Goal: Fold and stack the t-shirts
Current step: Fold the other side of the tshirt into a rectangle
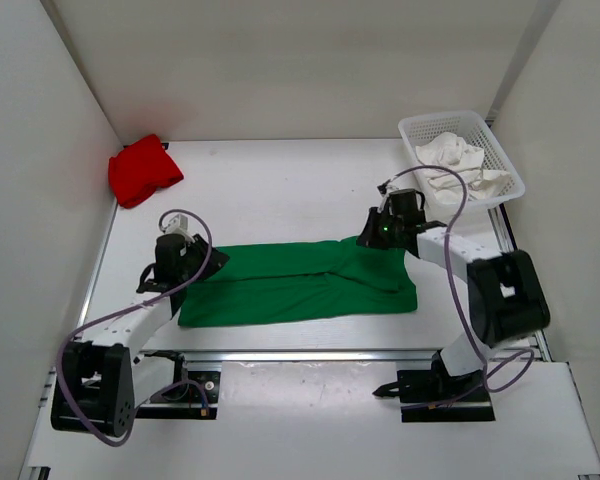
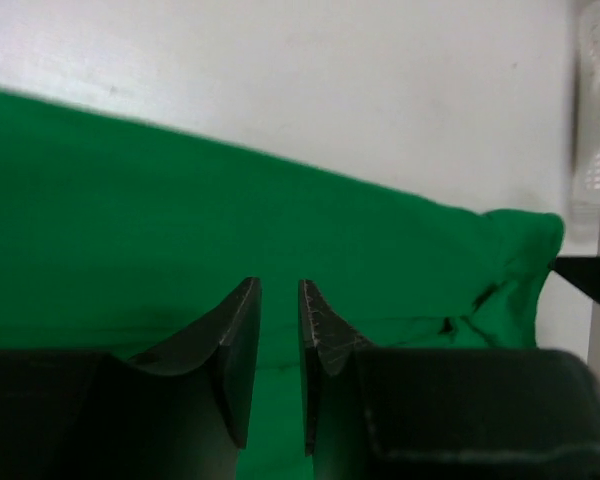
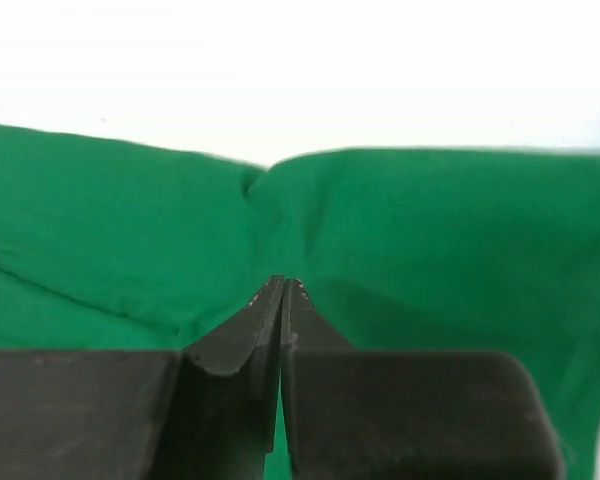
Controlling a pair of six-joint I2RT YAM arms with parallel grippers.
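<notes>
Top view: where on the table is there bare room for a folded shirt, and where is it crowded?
Bare: the far-centre stretch between the red t-shirt and the basket, beyond the green t-shirt. Crowded: the near middle, covered by that shirt, and the basket holding the white t-shirt.

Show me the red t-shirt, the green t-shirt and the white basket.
red t-shirt [image 1: 143, 170], top view, middle of heap
green t-shirt [image 1: 290, 285], top view, its flat middle
white basket [image 1: 509, 158], top view, right rim

White plastic mesh basket [image 1: 507, 160] at far-right corner of white table [image 1: 280, 190], white walls around.
</notes>
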